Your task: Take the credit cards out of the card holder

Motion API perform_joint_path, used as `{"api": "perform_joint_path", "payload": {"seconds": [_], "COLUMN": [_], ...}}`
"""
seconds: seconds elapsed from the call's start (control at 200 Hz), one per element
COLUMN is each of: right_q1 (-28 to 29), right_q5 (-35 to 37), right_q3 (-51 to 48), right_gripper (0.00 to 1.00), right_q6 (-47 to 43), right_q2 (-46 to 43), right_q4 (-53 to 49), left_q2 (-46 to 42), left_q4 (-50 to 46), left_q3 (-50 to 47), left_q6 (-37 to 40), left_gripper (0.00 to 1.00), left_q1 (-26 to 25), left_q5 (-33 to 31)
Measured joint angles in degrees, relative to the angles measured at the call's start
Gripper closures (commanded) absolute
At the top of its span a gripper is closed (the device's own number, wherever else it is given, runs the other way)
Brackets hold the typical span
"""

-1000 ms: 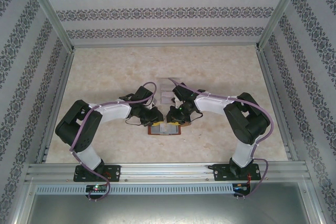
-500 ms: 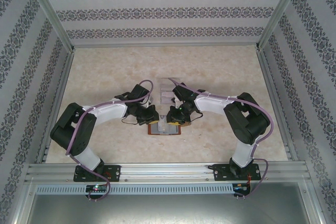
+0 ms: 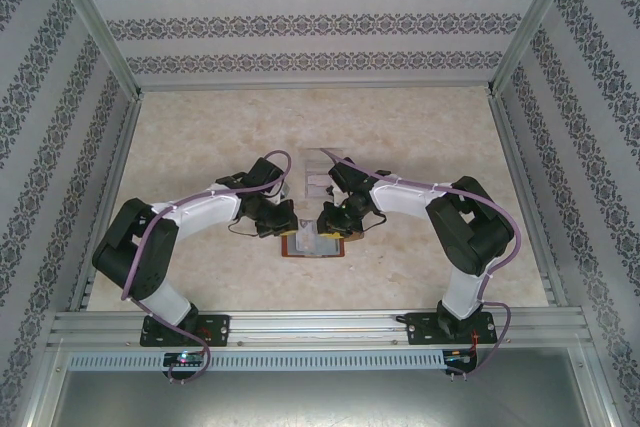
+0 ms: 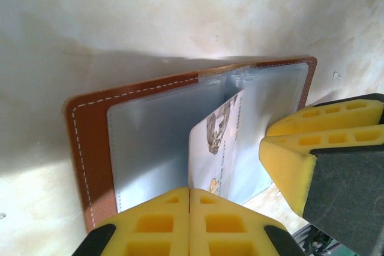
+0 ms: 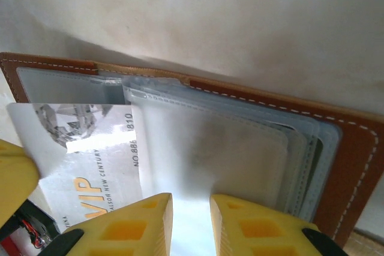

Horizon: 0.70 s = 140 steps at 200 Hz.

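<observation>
Newly closed, left tool (image 4: 189,208) clamps the VIP card (image 5: 78,148); right tool (image 5: 191,223) apart above card holder (image 5: 354,148).

Cream marbled tabletop (image 3: 420,127), evenly lit, soft shadows. Back wall (image 3: 320,22), side walls (image 3: 40,147): pale wallpaper, dark damask bands. Aluminium frame posts (image 3: 95,22) at corners; slotted rail (image 3: 320,359) along near edge.

Right wrist view: the pale credit card (image 5: 78,154), standing partly out of the card holder (image 5: 354,166), carries the only legible print. Large gold letters read "VIP". Beside them, a small line ends in "…SON NEW CENTURY", its first letters being unclear. A further line gives a serial, "NO 886" and then "810", with the digits between lost in glare. The grey graphic at the card's corner bears no readable words. Left wrist view: the same card shows a gold mark, too partial to read.
</observation>
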Motion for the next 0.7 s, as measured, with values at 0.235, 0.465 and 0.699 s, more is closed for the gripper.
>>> {"api": "perform_joint_path", "payload": {"seconds": [0.235,0.465,0.699], "right_q1": [0.0,0.0,0.0], "right_q5": [0.0,0.0,0.0], "right_q3": [0.1,0.1,0.1], "right_gripper": [0.73,0.73,0.73], "right_q6": [0.0,-0.1,-0.2], "right_q2": [0.1,0.1,0.1], "right_q4": [-0.1,-0.1,-0.1], "left_q2": [0.0,0.2,1.0], "left_q4": [-3.2,-4.9,-4.0], "left_q3": [0.9,2.1,2.2], "left_q6": [1.2,2.4,2.2], "left_gripper": [0.94,0.94,0.88], "left_q1": [0.0,0.0,0.0], "left_q5": [-1.6,-2.1,0.2]}}
